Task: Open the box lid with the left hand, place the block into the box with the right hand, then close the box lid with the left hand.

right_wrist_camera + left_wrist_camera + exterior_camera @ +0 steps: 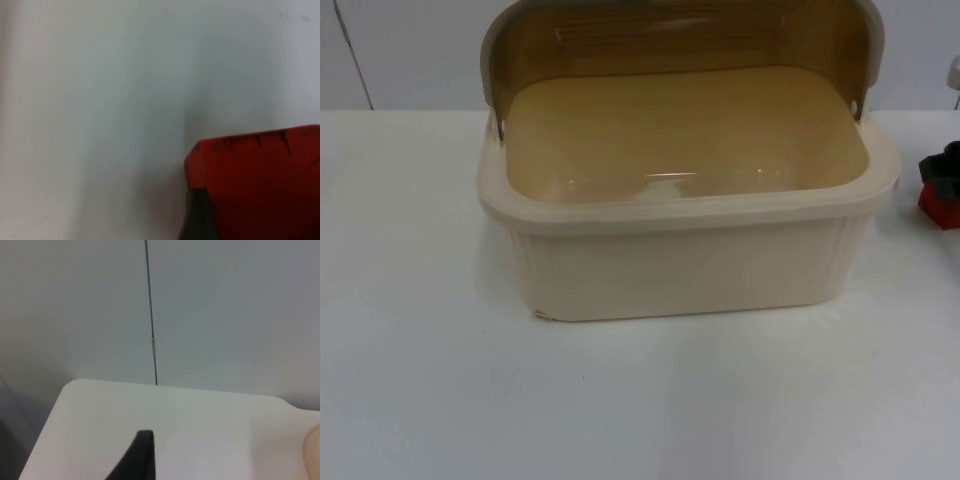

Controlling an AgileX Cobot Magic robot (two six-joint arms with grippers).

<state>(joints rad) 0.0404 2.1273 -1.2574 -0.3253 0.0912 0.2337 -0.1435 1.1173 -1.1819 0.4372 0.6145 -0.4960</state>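
A cream plastic box point(690, 262) stands in the middle of the table. Its tinted brown lid point(670, 40) is swung up and back, and the box's inside is bare. At the table's right edge a red block point(938, 205) sits under my right gripper point(944, 172), which is shut on it. The red block point(260, 180) looms close in the right wrist view, just above the white table. My left gripper point(142, 460) hangs high, well back from the table's far edge and the wall, away from the box point(313, 455).
The white table top point(620, 400) spreads out in front of the box. A grey partition wall point(225, 305) with a vertical seam closes off the back edge.
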